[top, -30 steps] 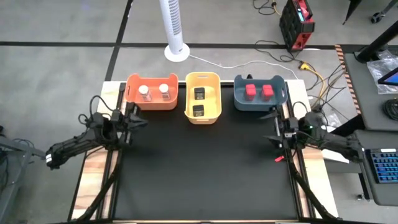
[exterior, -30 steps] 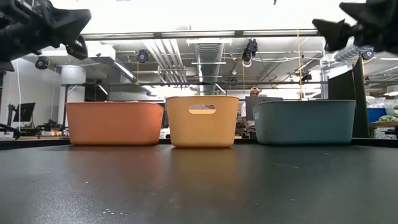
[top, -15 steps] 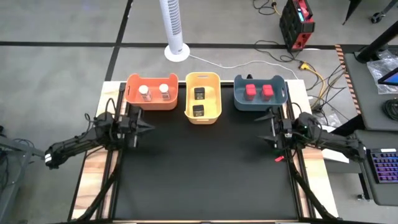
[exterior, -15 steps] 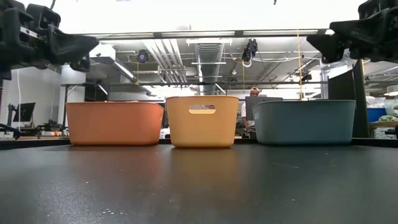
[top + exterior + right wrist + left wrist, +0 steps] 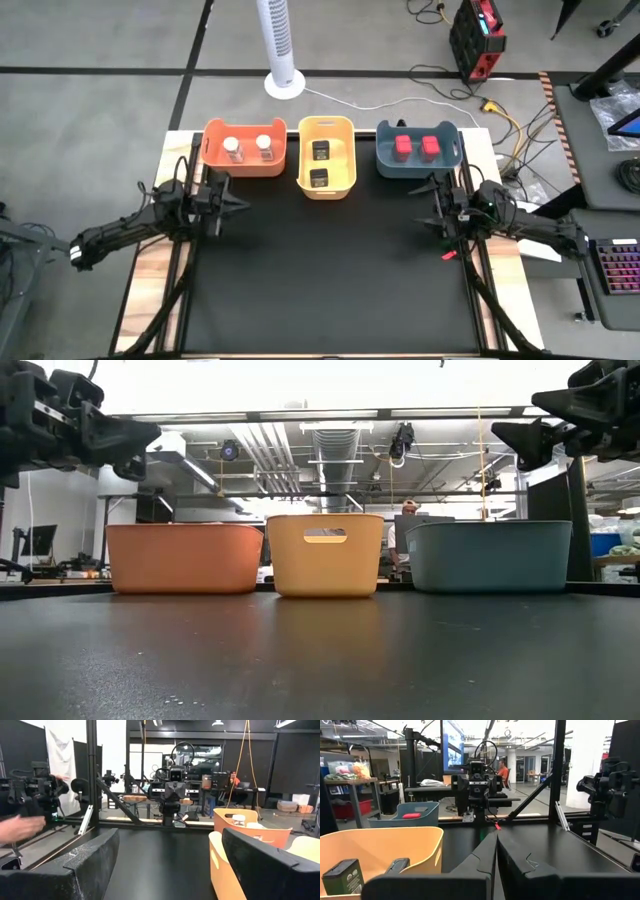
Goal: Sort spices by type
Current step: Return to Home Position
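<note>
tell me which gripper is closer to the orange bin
Left. The left gripper sits just in front of the orange bin; the right gripper is across the table, by the blue bin.

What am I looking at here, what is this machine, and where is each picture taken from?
These are two robot arms at a black table. One picture looks straight down, one looks level across the tabletop, and two come from cameras on the arms' wrists. At the far edge stand three tubs: the orange tub holds two white-capped jars, the yellow tub two black boxes, the blue tub two red boxes. The left pincer is shut, the right pincer open; neither holds anything, each hanging near its side of the table.
</note>
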Controlling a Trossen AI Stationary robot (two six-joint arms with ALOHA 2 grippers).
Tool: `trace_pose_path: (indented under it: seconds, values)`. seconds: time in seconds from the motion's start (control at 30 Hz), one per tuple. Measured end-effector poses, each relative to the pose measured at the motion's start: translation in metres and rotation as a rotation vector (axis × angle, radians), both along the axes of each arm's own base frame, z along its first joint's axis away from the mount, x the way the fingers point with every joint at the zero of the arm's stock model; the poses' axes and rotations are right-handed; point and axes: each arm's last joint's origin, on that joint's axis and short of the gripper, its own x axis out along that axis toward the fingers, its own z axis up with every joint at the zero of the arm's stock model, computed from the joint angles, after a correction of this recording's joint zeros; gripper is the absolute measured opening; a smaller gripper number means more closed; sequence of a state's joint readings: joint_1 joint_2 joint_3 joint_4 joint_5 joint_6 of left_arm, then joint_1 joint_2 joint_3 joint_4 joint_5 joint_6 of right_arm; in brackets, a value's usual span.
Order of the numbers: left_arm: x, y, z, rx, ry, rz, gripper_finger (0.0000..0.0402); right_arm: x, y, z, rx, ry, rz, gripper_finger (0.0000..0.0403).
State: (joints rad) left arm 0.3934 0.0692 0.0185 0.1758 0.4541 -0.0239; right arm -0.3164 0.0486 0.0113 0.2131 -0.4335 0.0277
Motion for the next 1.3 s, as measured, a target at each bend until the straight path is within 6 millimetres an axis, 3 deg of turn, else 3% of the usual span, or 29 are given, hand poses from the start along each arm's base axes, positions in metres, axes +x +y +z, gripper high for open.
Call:
trace_pose_path:
  seconds: [0.23, 0.4, 0.5, 0.63, 1.3]
  values:
    - [-0.001, -0.010, -0.005, 0.003, 0.017, -0.053, 0.0000, 0.000, 0.000, 0.000, 0.000, 0.001, 0.000, 0.0334]
    - [0.002, -0.017, -0.012, -0.049, 0.079, 0.174, 0.0000, 0.000, 0.000, -0.001, 0.001, 0.005, 0.000, 0.0329]
    - [0.001, -0.023, -0.009, 0.017, 0.051, 0.253, 0.0000, 0.000, 0.000, -0.001, 0.002, 0.008, 0.000, 0.0333]
    - [0.001, -0.030, -0.009, 0.122, 0.055, 0.191, 0.0000, 0.001, 0.000, -0.001, 0.003, 0.014, 0.000, 0.0342]
    - [0.002, -0.027, -0.006, 0.045, 0.055, 0.210, 0.0000, 0.001, 0.000, -0.001, 0.004, 0.014, 0.000, 0.0327]
